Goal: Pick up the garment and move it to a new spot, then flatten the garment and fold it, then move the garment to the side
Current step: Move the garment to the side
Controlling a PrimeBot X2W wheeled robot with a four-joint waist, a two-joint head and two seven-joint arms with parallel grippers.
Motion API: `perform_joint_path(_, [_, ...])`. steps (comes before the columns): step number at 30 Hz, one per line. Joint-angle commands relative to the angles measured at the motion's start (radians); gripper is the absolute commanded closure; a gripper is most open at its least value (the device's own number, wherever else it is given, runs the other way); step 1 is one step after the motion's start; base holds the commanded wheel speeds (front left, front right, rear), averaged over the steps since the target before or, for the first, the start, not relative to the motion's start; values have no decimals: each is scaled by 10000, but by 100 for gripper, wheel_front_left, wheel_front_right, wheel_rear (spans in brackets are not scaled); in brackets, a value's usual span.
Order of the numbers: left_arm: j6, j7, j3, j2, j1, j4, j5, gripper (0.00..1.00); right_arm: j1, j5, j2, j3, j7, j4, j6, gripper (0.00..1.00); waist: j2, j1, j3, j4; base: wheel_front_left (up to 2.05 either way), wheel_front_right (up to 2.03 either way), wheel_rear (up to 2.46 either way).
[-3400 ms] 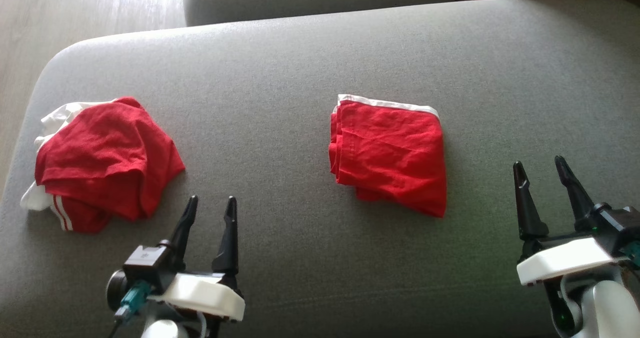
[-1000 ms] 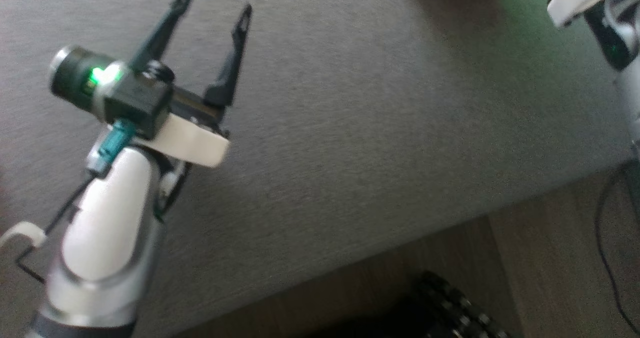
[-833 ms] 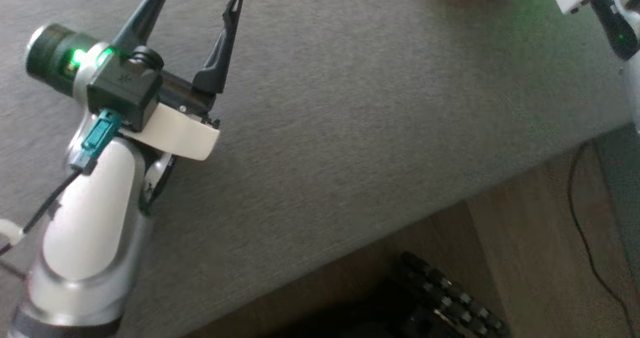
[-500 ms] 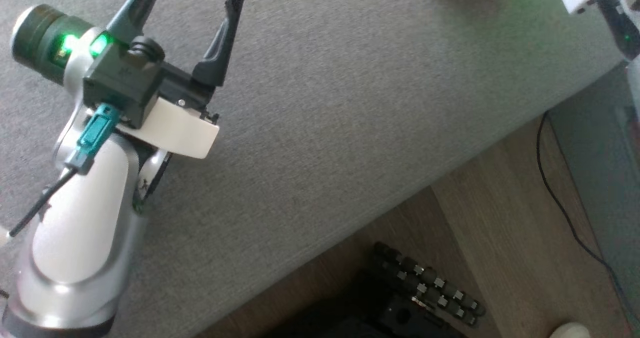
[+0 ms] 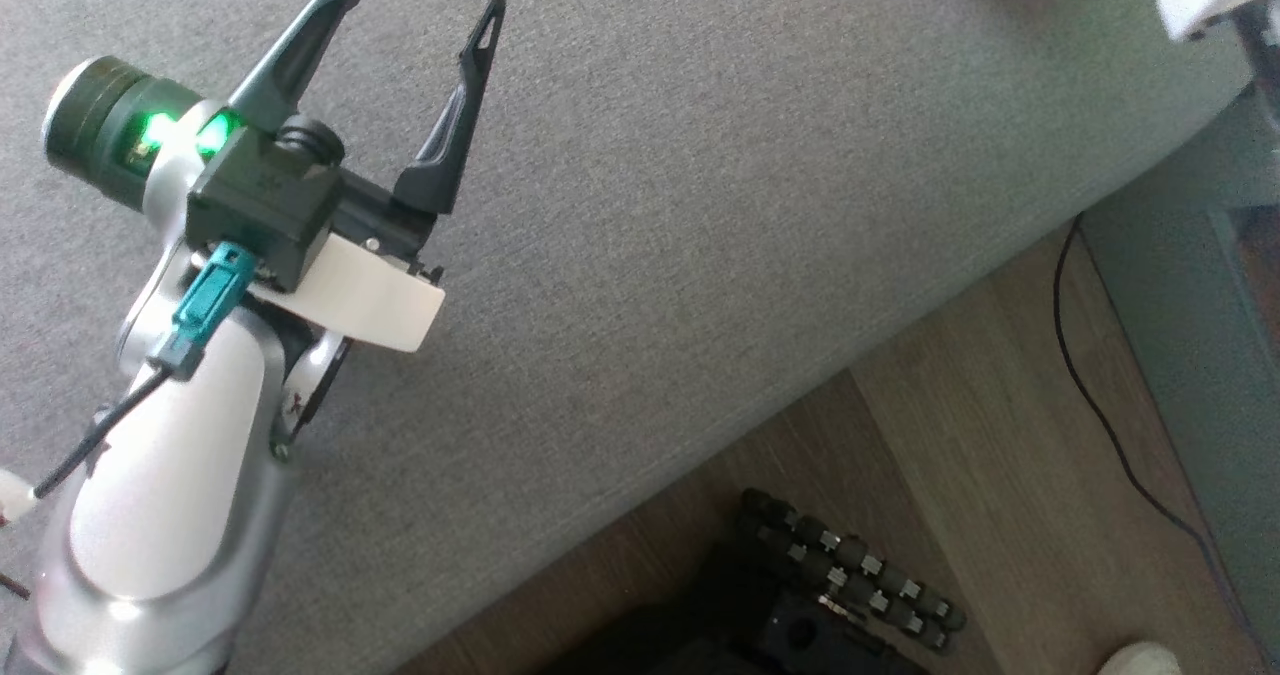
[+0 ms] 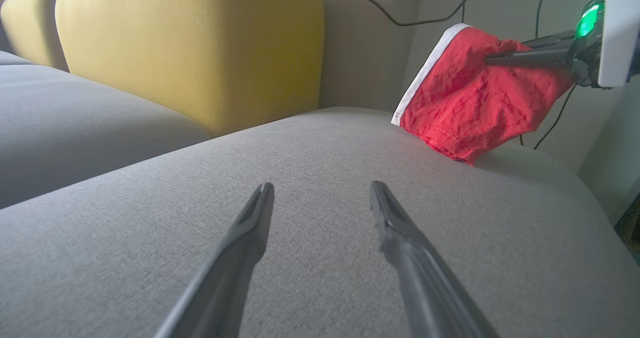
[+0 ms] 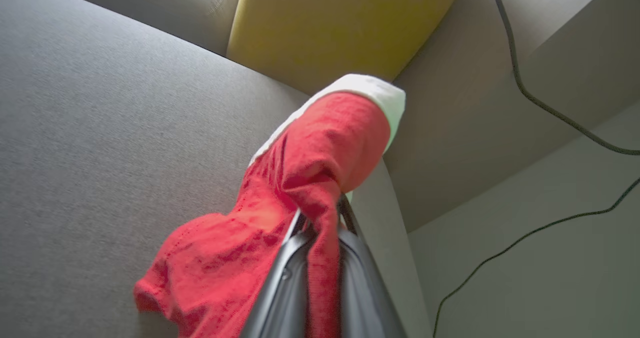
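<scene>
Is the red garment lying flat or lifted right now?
Lifted: right tool shut on the red garment, which hangs bunched over the grey cushion; whether its lowest corner touches, cannot tell.

The grey sofa seat (image 5: 700,205) is a broad, smooth fabric surface above a wooden floor (image 5: 950,475); the red garment (image 6: 470,107) hangs low over its far corner, contact unclear.

Pale forearm (image 5: 165,500), teal plug (image 5: 205,290), green-lit camera (image 5: 105,130), white bracket (image 5: 350,295), long dark fingers (image 5: 460,115)

Grey sofa (image 5: 700,205), yellow cushion (image 6: 200,52), wooden floor (image 5: 980,455)
</scene>
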State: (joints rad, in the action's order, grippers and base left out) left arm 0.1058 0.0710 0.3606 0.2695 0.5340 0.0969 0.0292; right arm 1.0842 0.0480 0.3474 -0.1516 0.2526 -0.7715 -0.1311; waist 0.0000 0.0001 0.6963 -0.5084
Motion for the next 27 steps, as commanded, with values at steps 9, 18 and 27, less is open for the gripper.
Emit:
perform_joint_path(9, [-206, 173, -144, 69, -267, 225, 195, 0, -418, 4867, -517, -1752, 55, 2868, 4, 100, 0, -1, -343, 199, 0, 0, 0])
perform_joint_path(18, [-259, 194, -103, 106, -121, 332, 248, 0, -398, 6627, 1085, -2210, -842, 1432, 4, 100, 0, -1, -33, 468, 0, 0, 0])
perform_joint_path(27, [-402, -25, -341, 379, -202, 731, 350, 0, 444, 5457, 963, -2059, -207, -1292, 4, 100, 0, -1, 43, 514, 0, 0, 0])
